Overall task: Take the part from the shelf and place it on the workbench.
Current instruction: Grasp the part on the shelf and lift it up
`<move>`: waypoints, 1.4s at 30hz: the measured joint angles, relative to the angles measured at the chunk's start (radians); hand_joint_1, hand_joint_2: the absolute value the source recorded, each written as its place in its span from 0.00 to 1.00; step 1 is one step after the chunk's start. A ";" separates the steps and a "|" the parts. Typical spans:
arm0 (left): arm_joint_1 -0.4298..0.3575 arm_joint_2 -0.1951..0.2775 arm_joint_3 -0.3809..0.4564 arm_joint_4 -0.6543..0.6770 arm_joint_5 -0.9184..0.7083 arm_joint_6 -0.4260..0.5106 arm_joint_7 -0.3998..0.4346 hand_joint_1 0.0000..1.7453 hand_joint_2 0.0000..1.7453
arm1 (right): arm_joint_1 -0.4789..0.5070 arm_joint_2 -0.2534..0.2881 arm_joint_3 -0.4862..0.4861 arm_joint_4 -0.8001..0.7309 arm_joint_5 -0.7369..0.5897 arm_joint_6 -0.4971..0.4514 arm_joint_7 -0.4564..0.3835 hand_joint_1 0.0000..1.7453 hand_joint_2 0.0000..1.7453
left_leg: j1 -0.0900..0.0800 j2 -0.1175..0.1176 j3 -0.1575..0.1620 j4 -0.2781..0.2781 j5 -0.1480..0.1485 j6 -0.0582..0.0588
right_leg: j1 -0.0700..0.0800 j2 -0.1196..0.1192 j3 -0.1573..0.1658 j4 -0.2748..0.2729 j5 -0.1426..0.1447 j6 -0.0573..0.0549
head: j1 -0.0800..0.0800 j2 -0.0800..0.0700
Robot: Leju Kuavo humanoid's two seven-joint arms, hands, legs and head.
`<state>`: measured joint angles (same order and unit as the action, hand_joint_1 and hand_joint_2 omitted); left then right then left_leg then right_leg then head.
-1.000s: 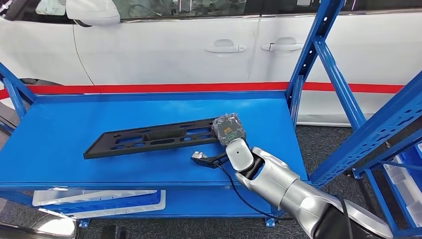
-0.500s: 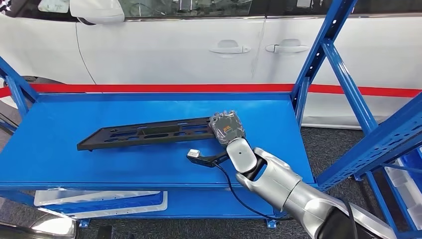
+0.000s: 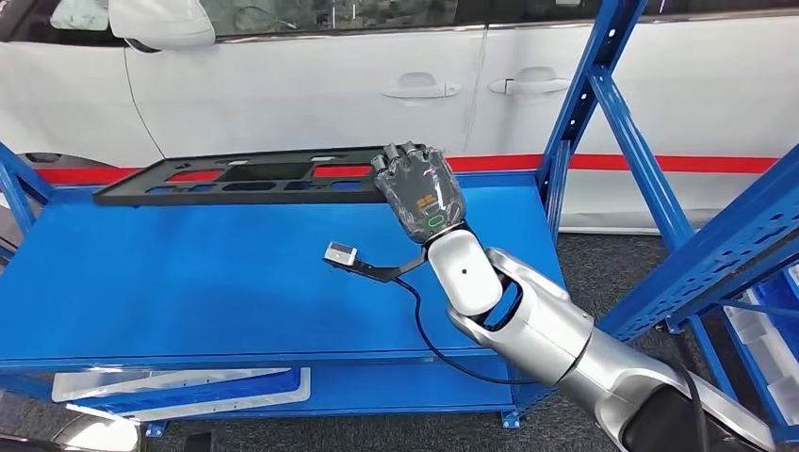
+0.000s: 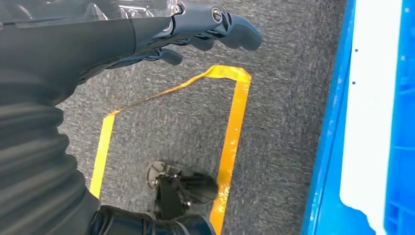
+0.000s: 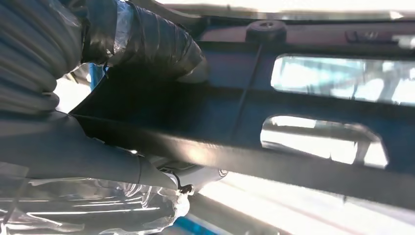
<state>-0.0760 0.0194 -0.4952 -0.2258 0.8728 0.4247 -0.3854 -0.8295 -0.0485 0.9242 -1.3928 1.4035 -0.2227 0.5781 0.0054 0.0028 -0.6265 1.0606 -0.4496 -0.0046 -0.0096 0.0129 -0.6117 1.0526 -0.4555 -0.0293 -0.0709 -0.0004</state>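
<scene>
The part is a long flat black plastic panel [image 3: 240, 177] with several cut-outs. It hangs level in the air above the blue shelf [image 3: 188, 282], stretching to the left from my right hand [image 3: 421, 191], which grips its right end. Close up in the right wrist view, the panel [image 5: 303, 122] passes across the picture with my thumb and fingers [image 5: 147, 46] wrapped around it. My left hand [image 4: 161, 29] hangs beside my body over grey carpet, fingers open and holding nothing.
A white car [image 3: 377, 75] stands right behind the shelf. Blue shelf uprights [image 3: 584, 104] rise at the right, with another blue rack [image 3: 744, 235] further right. A white and blue bin [image 3: 179, 388] sits on the lower level. Yellow floor tape [image 4: 230, 137] marks the carpet.
My right hand has lifted the panel off the shelf surface; it now floats level well above the shelf. The view has shifted slightly.
</scene>
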 joint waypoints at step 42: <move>-0.015 0.016 -0.034 0.000 -0.039 0.024 0.155 0.00 1.00 | 0.098 -0.024 -0.094 -0.183 0.091 -0.234 -0.071 1.00 1.00 | 0.000 -0.001 0.013 -0.058 0.023 0.042 | -0.006 -0.008 -0.104 0.245 -0.088 0.044 | 0.005 0.000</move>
<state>-0.0907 0.0354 -0.5289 -0.2258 0.8341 0.4487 -0.2308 -0.7319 -0.0724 0.8303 -1.5759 1.4941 -0.4568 0.5074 0.0054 0.0018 -0.6134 1.0025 -0.4266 0.0374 -0.0151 0.0046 -0.7160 1.2977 -0.5434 0.0143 -0.0657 -0.0003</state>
